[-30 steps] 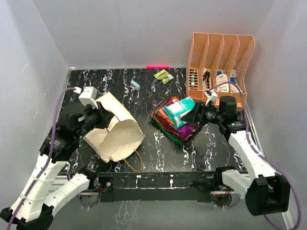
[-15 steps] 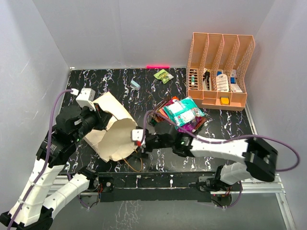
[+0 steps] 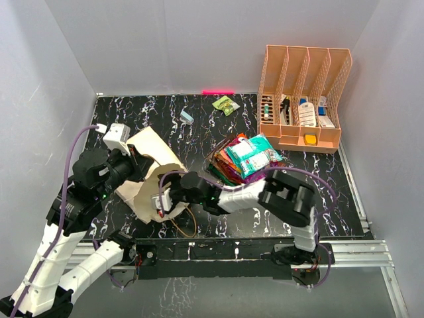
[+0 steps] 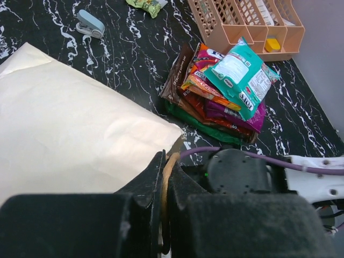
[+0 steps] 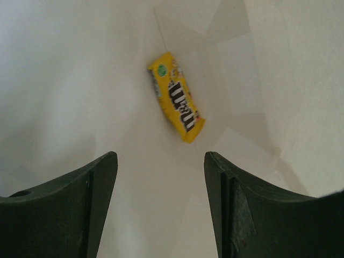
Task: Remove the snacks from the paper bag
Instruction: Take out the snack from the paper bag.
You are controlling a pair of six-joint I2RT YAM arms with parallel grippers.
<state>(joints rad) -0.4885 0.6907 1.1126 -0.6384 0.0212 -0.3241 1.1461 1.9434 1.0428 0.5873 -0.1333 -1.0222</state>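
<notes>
Flat glossy yellow foil packet, lying inside the tan kraft paper bag: dark "m&m" logo. Teal foil packet: print too small to read.

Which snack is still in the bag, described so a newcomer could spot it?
Start at the tan paper bag at the left of the overhead view, where the right gripper reaches into its mouth. Ahead of its open jaws, on the pale paper inside, lies one yellow packet. It lies alone, yellow with dark lettering, unlike the stacked packets outside.
</notes>
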